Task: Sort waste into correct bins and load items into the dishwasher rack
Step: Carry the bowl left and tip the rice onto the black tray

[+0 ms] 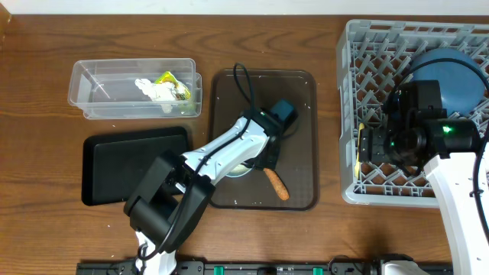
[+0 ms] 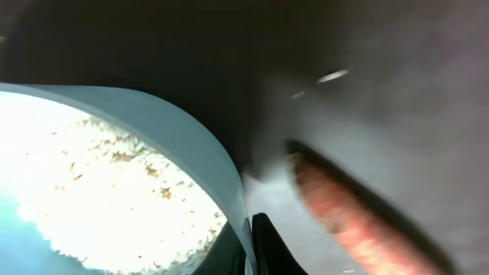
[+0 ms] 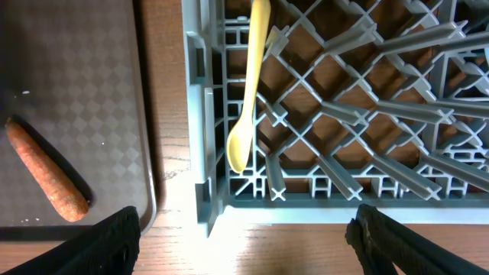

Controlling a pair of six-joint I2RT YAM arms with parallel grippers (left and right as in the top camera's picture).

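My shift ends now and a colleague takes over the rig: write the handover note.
Left end effector: shut, apparently on the white bowl rim, on the brown tray.
Right end effector: open, empty, above the rack edge by the spoon.
Done: wrapper and tissue in the clear tub; blue plate and spoon in the rack.
Left: rice in the bowl and carrot stick on the brown tray to bin; then rack the bowl. Cups not in view.
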